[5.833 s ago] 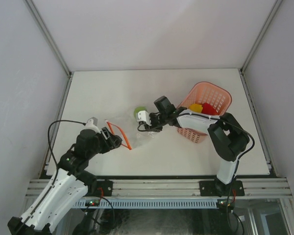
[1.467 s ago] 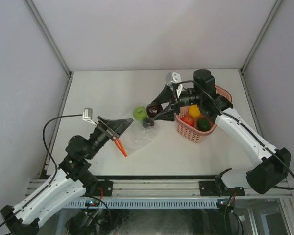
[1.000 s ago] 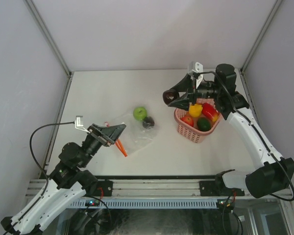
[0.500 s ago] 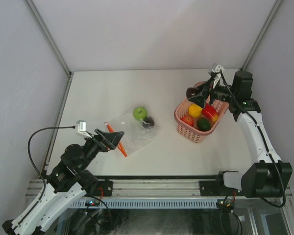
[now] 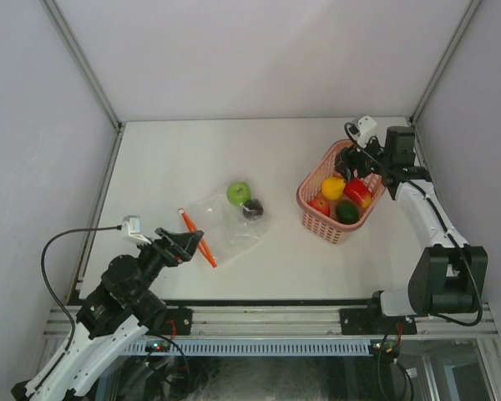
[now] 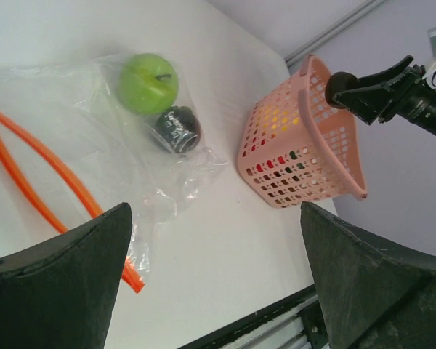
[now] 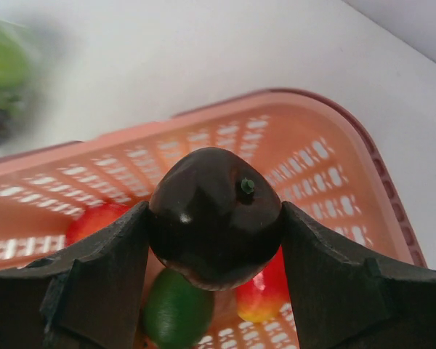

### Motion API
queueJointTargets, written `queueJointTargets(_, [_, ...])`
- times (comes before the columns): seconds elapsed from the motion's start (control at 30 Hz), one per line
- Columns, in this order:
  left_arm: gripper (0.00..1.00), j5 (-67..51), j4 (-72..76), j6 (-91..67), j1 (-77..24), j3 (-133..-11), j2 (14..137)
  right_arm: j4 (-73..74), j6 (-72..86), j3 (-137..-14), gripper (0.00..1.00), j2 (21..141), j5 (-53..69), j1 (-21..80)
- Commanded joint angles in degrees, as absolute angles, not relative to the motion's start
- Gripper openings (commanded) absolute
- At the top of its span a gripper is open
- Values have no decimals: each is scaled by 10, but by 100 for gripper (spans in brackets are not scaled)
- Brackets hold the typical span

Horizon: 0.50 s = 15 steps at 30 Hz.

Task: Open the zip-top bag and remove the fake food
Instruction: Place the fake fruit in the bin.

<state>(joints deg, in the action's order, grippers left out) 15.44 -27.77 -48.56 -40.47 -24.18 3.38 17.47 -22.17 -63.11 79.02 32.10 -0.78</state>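
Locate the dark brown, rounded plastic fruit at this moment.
In the right wrist view, the dark brown plastic fruit is gripped in the right end effector, above the pink plastic basket on the right side.

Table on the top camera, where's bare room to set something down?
Bare: the table behind the zip-top bag, far left, and the strip between bag and pink basket. Crowded: inside the basket, packed with fruit.
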Motion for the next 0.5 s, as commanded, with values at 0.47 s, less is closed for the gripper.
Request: queueJointTargets(0.47, [100,198,-317,-493,-402,-216,16,203,-291,-658,53,848,162,-11])
